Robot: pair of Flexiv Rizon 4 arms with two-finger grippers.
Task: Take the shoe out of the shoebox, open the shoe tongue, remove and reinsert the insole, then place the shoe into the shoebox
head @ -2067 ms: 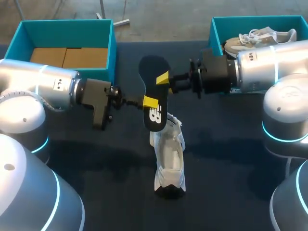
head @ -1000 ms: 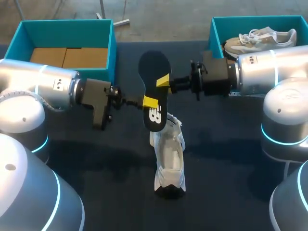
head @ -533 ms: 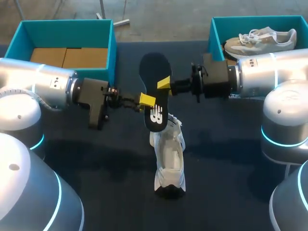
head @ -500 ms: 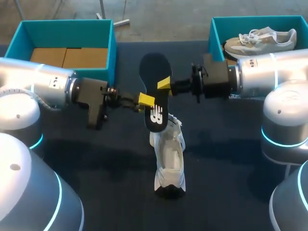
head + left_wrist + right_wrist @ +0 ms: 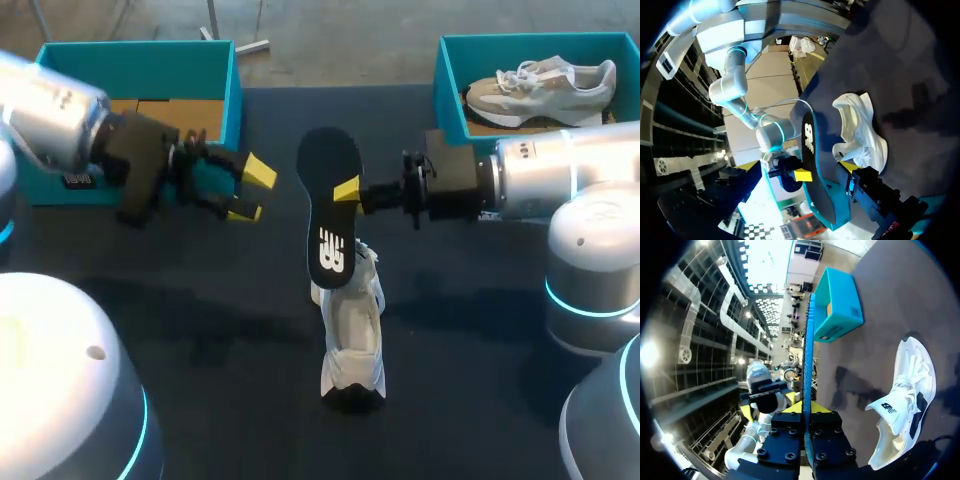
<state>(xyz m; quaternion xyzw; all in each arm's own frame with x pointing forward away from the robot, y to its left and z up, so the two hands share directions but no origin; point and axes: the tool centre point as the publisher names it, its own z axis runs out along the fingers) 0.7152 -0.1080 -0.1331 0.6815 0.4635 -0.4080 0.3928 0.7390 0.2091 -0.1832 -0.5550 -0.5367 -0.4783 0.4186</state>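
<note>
**Found insole pinched in the right gripper, above the shoe**

Found the right gripper [image 5: 349,190], reaching in from the right, clenched on the black insole [image 5: 330,215] near its middle. Saw the insole off the table [image 5: 200,350], held roughly flat, lower end bearing a white logo and hanging just over the collar of the white shoe [image 5: 350,330]. Could not tell whether that end touched the shoe.

Confirmed the grip in the right wrist view: insole [image 5: 807,340] seen edge-on, sandwiched between both yellow tips of the gripper [image 5: 806,409].

Noted the left gripper [image 5: 252,192] released, jaws spread wide with nothing between them, well apart from the insole and near the front corner of the left shoebox [image 5: 140,58].

Logged the shoe lying on the dark table between the two arms, sole down, heel toward the robot, its mouth wide. Picked out the same shoe [image 5: 860,135] in the left wrist view, just beside the insole [image 5: 812,172].

Recorded brown cardboard [image 5: 205,112] in the bottom of the left shoebox. Recorded a second shoe [image 5: 545,85], beige and white with white laces, lying on its side inside the right shoebox [image 5: 447,85], behind the right arm.
</note>
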